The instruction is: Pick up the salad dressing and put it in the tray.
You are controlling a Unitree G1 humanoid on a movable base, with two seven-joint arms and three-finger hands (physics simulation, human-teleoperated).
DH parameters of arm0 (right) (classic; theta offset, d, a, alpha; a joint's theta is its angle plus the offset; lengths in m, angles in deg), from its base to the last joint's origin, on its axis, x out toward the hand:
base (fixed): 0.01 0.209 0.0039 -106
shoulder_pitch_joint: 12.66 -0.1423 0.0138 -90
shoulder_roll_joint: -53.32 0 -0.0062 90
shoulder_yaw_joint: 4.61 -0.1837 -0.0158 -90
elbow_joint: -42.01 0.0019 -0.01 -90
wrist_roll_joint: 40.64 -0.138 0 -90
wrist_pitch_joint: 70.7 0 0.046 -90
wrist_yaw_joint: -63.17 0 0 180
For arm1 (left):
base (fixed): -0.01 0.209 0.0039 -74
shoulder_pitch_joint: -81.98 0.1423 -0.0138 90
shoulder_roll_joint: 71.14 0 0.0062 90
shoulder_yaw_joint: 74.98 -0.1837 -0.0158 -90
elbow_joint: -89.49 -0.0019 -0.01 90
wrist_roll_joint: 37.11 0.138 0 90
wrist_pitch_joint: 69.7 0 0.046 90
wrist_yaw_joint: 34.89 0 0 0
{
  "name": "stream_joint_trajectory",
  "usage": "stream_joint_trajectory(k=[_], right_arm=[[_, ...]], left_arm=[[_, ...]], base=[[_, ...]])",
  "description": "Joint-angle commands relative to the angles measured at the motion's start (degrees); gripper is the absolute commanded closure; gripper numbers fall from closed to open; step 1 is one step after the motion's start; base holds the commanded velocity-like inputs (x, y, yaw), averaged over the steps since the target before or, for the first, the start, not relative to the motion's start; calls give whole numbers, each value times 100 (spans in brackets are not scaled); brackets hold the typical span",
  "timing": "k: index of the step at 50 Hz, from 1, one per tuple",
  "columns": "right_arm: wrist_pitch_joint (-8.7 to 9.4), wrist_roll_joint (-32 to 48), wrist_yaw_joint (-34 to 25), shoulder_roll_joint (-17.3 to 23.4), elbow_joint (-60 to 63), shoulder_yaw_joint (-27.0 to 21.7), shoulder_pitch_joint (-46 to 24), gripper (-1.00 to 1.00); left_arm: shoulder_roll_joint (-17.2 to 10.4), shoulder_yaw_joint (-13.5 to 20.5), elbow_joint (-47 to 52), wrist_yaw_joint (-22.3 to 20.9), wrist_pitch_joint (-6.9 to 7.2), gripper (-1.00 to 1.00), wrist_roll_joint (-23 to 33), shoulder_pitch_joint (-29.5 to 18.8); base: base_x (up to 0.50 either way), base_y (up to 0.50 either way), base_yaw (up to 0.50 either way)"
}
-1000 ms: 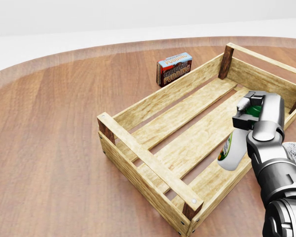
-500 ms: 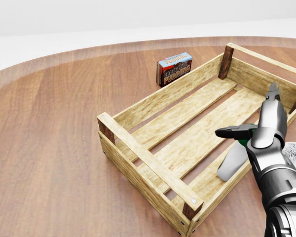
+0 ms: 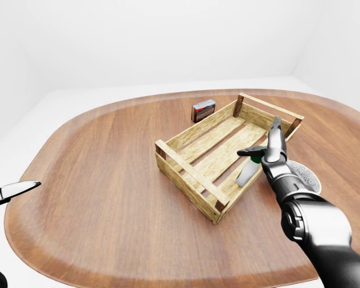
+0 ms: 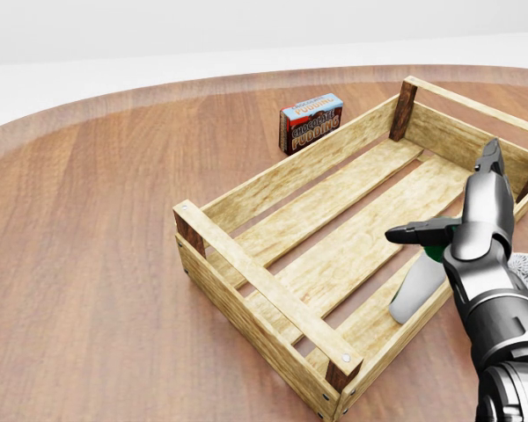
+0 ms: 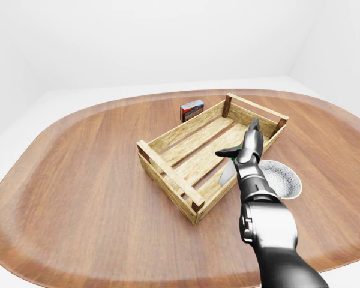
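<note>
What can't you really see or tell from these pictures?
- Salad dressing: the head view shows its lower body in the tray; the right hand hides its cap, and no label shows.
- Left hand: cut off by the left-eye view's left edge.
- Grey bowl: partly behind the right arm.
- Pudding box: small print unreadable.

light: bright, even, diffuse, no clear source
shadows: faint, soft inside the crate [image 4: 273, 189]
glare: mild sheen on the table [image 3: 108, 180]
focus: sharp everywhere
edges: eye views stretched wide-angle
</note>
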Motion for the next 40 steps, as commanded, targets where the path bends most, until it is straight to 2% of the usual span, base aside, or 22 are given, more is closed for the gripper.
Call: stream_joint_trajectory(k=[1, 4, 12, 21, 40], right_arm=[[0, -11, -532, 169, 191, 162, -736, -100], [0, -68, -824, 198, 286, 226, -1086, -100], [0, -40, -1134, 290, 419, 341, -1584, -100], [0, -91, -1576, 627, 670, 323, -2057, -100], [0, 86, -1454, 668, 605, 370, -2092, -100]], left_arm=[[21, -36, 20, -4, 0, -100, 17, -1], [24, -37, 22, -9, 0, -100, 22, -1], [14, 9, 11, -22, 0, -100, -6, 8], [34, -38, -26, -41, 0, -100, 29, 13], [21, -1, 93, 0, 0, -100, -33, 5]], base=[[0, 0, 0], [0, 0, 0], [0, 0, 0], [0, 0, 0], [0, 0, 0]])
